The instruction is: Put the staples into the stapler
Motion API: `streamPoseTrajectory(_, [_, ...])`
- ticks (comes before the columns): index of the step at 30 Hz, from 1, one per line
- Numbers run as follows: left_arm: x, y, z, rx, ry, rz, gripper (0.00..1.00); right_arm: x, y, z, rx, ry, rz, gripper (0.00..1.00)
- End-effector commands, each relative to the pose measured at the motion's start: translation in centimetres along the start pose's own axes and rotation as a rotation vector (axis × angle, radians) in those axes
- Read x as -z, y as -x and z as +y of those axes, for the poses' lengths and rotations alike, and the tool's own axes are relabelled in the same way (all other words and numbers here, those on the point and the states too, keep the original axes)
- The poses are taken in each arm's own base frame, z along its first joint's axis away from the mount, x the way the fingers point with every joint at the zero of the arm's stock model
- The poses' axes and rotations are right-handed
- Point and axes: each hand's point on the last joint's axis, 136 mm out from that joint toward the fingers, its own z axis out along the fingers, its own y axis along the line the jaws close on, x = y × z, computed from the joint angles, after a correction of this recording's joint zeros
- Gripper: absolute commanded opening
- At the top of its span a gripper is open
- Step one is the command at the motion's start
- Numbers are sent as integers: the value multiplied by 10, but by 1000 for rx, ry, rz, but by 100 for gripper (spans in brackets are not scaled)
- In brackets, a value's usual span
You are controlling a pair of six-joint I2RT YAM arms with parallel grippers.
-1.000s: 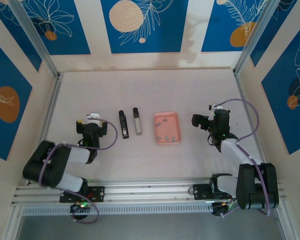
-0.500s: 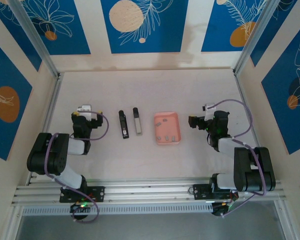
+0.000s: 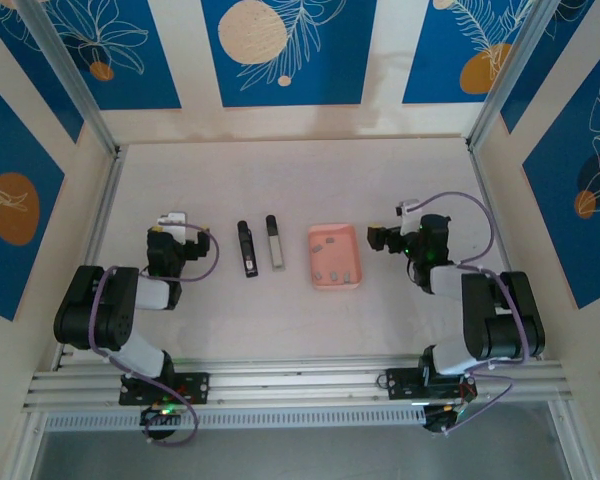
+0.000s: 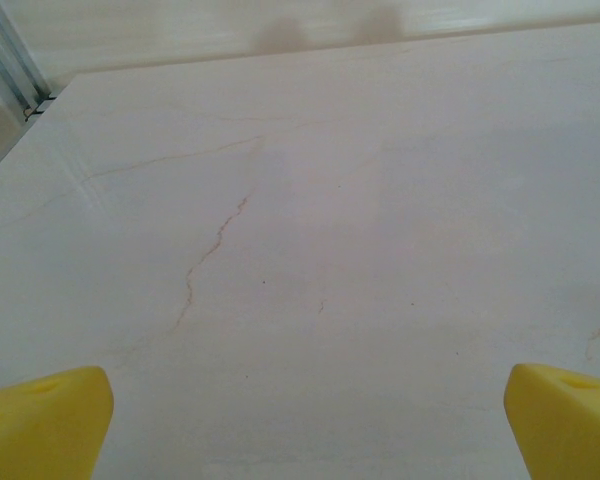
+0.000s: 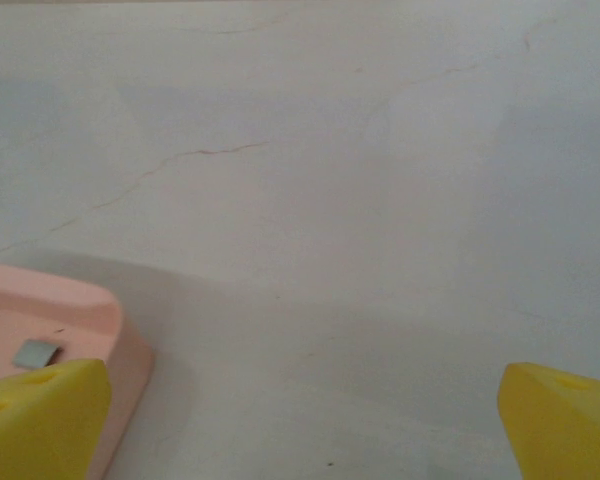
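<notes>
**A:** What runs along the near edge?

**B:** An aluminium rail (image 3: 300, 380) carries both arm bases. Both arms are folded low, close to it.

**A:** State of the left gripper (image 4: 308, 420)?

**B:** Its yellow fingers (image 4: 45, 425) stand wide apart and hold nothing. It sits near the table's (image 3: 300, 170) left edge and points toward the far wall. Bare tabletop lies ahead of it, and the left frame post (image 4: 15, 70) stands at the far corner.

**A:** And the right gripper (image 5: 300, 420)?

**B:** Its fingers (image 5: 40, 415) are also spread wide and grip nothing. It points toward the far wall, with the pink tray (image 3: 332, 238) to its left. The tray's right wall lies just beside one finger. I cannot tell whether they touch.

**A:** Where is the stapler (image 3: 248, 255)?

**B:** It lies mid-table in two parts, side by side and slightly apart. The black bar (image 3: 245, 238) is on the left and the silver-grey rail (image 3: 277, 250) on the right. Both lie between the left gripper and the tray, apart from each.

**A:** And the staples (image 3: 335, 269)?

**B:** They lie loose inside the tray as several small dark strips. One shows near the tray's corner in the right wrist view.

**A:** What room is there beyond that row?

**B:** Open tabletop runs from the row to the back wall (image 3: 290, 120). Frame posts bound it on both sides.
</notes>
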Motion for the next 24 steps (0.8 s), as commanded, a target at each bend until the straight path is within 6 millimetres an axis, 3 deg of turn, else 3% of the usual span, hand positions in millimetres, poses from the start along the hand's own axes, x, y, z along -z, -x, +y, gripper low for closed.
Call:
streamPoseTrajectory(1, [1, 5, -1, 18, -15, -13, 100, 1, 14, -17, -69, -16, -54, 99])
streamPoseTrajectory(4, [1, 6, -2, 17, -18, -15, 100, 2, 8, -13, -51, -6, -126, 99])
streamPoseTrajectory(24, [1, 5, -3, 15, -20, -14, 100, 1, 5, -20, -61, -61, -84, 99])
